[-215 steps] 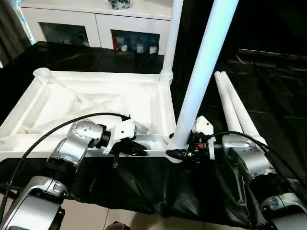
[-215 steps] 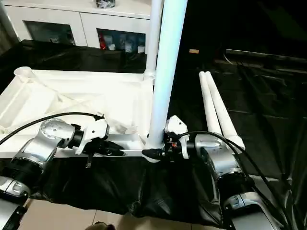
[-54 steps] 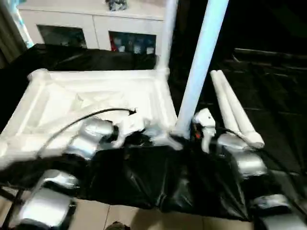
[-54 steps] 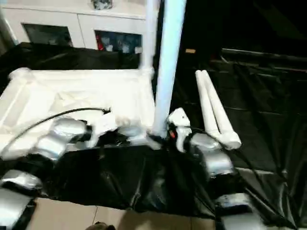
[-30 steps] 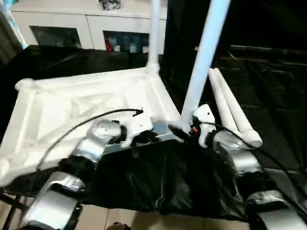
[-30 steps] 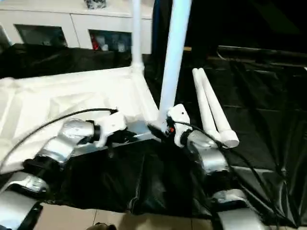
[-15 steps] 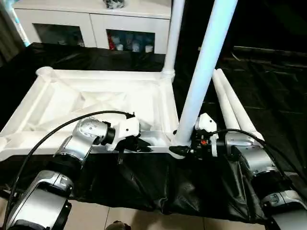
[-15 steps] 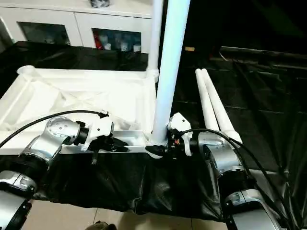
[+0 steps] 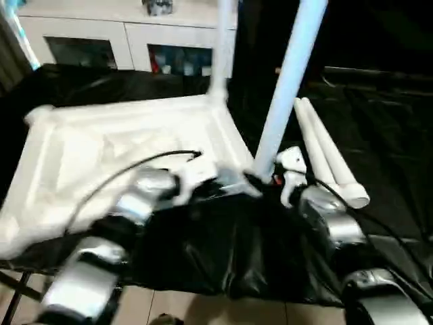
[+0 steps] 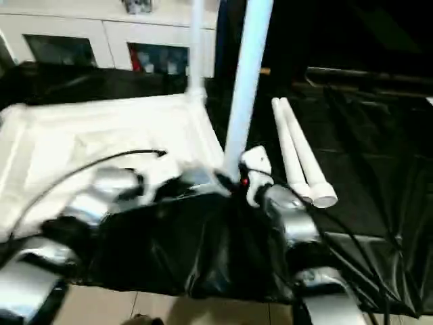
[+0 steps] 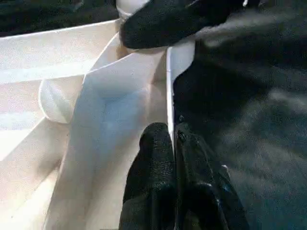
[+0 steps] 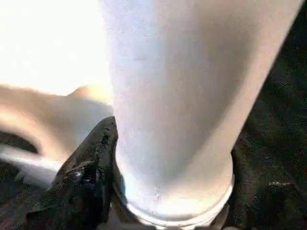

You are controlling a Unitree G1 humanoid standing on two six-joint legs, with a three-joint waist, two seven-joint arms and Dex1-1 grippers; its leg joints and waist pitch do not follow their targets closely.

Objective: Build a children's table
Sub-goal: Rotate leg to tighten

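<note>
Left hand (image 11: pixel 173 158) pinches the tabletop (image 9: pixel 128 145) rim while my right hand (image 12: pixel 163 211) clamps the near leg (image 9: pixel 287 88) base; light, stiff, slippery plastic, I judge.

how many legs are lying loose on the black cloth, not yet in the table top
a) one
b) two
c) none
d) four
b) two loose legs lie side by side on the black cloth to the right of the table top, while two others already stand upright in its corners.
</note>
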